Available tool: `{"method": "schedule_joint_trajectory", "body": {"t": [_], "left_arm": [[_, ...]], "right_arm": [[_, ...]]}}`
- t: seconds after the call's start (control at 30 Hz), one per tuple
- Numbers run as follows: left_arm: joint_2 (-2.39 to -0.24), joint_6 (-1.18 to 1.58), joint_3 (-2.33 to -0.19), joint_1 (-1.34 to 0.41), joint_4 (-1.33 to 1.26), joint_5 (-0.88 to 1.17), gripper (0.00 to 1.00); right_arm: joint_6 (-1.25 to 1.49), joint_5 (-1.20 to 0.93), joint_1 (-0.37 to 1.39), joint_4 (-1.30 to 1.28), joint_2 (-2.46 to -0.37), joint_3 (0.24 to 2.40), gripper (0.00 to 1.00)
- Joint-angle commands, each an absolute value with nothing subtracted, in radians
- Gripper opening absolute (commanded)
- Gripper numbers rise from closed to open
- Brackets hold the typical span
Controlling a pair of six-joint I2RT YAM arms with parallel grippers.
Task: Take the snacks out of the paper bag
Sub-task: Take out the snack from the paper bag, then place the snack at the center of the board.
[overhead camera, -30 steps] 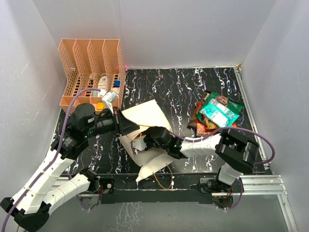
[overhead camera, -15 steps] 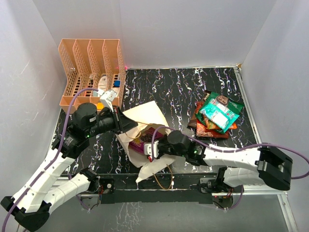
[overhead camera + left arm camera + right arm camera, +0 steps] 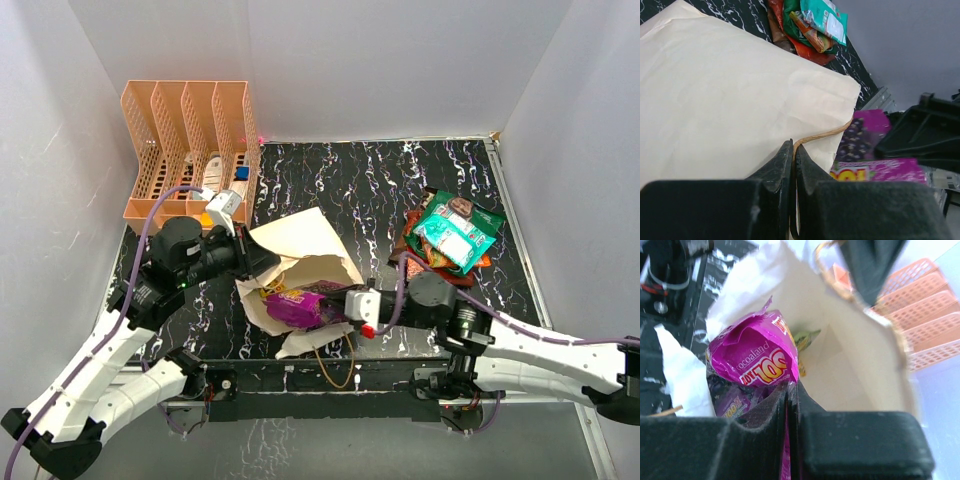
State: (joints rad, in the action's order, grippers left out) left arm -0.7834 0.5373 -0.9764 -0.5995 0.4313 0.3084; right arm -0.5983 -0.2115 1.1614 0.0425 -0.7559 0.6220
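The tan paper bag [image 3: 300, 240] lies on its side with its mouth toward the near edge. My left gripper [image 3: 262, 262] is shut on its brown cord handle [image 3: 816, 135] and holds the mouth up; the fingertips [image 3: 793, 147] pinch the cord. My right gripper [image 3: 338, 305] is shut on a purple snack packet [image 3: 295, 308] at the bag's mouth, with the packet's edge [image 3: 757, 357] between its closed jaws [image 3: 791, 390]. A green-yellow packet [image 3: 806, 339] lies deeper inside the bag [image 3: 855, 360]. A pile of green, red and orange snacks [image 3: 450, 235] lies on the table at the right.
The orange slotted rack [image 3: 190, 140] with small white and blue items stands at the back left. A loose cord handle [image 3: 335, 372] hangs over the near table edge. White walls close in the black marbled table [image 3: 400, 180] on three sides.
My right arm has drawn back toward the right and near edge, pulling the purple packet from inside the bag to its mouth. My left gripper still holds the handle.
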Motion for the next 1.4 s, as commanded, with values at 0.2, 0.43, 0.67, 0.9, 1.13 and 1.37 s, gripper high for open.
{"method": "schedule_joint_trajectory", "body": {"t": [0.2,0.43,0.67,0.9,1.13,1.37], "left_arm": [[-0.709,0.436,-0.936,-0.598,0.486,0.257,0.00],[-0.724,0.488,-0.948,-0.598,0.485,0.253,0.00],[-0.739,0.509,-0.957,-0.598,0.460,0.285,0.00],[-0.748,0.512,-0.972,-0.598,0.453,0.297,0.00],[-0.759,0.547,-1.012,-0.598,0.386,0.372,0.00],[-0.757,0.584,-1.024,-0.598,0.322,0.427,0.00]], "right_arm": [[-0.547,-0.297,1.164,0.214,-0.683,0.927,0.07],[-0.598,-0.159,1.164,0.273,-0.711,1.025,0.07],[-0.737,0.203,1.164,0.305,-0.808,1.115,0.07],[-0.913,0.394,1.160,0.340,-0.930,1.181,0.07],[-0.893,0.391,0.855,0.329,-1.046,1.090,0.07],[-0.781,0.215,0.501,0.367,-1.230,0.981,0.07]]}}
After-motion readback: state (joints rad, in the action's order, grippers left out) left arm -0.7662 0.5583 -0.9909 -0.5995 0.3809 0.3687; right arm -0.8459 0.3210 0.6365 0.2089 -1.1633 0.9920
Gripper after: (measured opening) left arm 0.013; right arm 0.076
